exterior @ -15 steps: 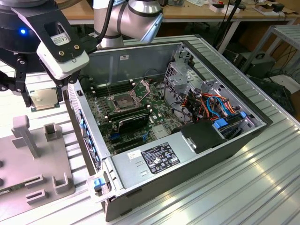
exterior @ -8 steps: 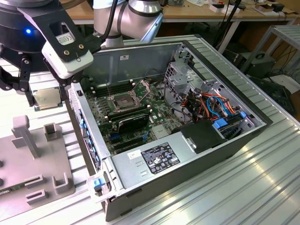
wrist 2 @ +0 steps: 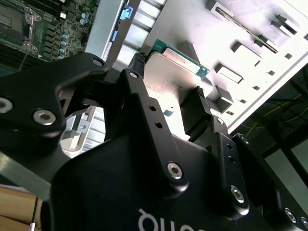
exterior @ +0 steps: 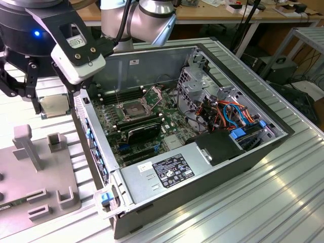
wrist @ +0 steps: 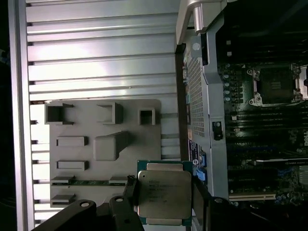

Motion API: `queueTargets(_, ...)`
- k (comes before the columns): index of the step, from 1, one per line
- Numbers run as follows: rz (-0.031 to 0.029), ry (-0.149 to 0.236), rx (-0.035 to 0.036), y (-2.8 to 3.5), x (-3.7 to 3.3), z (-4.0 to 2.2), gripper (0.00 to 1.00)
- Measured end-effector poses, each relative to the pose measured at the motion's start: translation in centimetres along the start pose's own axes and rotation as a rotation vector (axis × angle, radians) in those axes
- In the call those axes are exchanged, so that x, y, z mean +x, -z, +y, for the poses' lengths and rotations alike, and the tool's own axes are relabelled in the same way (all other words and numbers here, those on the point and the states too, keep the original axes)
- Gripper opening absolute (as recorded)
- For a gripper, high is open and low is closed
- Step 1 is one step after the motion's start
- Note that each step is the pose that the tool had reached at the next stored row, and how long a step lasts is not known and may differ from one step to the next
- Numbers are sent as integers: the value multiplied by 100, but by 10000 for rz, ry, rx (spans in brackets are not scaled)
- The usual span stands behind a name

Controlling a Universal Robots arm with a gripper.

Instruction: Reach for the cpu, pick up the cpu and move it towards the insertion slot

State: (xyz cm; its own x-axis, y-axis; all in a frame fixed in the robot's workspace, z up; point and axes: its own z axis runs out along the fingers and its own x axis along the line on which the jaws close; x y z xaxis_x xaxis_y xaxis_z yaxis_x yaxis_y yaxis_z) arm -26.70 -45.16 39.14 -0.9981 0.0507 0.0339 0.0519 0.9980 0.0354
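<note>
The cpu (wrist: 163, 195) sits pinched between the two black fingers (wrist: 129, 190) of the gripper (wrist: 163, 202), silvery face showing, low in the first wrist view. The second wrist view shows the same clamp at centre frame: fingers (wrist 2: 197, 108) press on opposite edges of the chip (wrist 2: 171, 79), which probably keeps its flat faces untouched and level for seating. In the exterior view the chip (exterior: 53, 105) hangs at the upper left of the frame, lifted above the grey parts tray (exterior: 43, 174) and outside the computer case (exterior: 202, 167).

The insertion slot (exterior: 132, 109) lies well apart from it, left of centre in the exterior view, its metal plate tilted open so the dark centre is exposed from above. In the first wrist view the slot (wrist: 276, 85) is at the upper right. Between chip and slot stands the case's side wall (exterior: 93, 147), an edge to clear; above the green board (exterior: 147, 136) the room looks open, with the black card (exterior: 144, 130) just beside the slot.
</note>
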Motion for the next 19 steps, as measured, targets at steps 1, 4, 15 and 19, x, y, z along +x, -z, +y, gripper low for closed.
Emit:
queueTargets(1,-1,0,0,0,-6,0,55)
queueTargets(4,-1,0,0,1,-25,1,55)
queueTargets(15,0,0,0,3,-107,5,55)
queueTargets(19,0,0,0,5,-153,8,55)
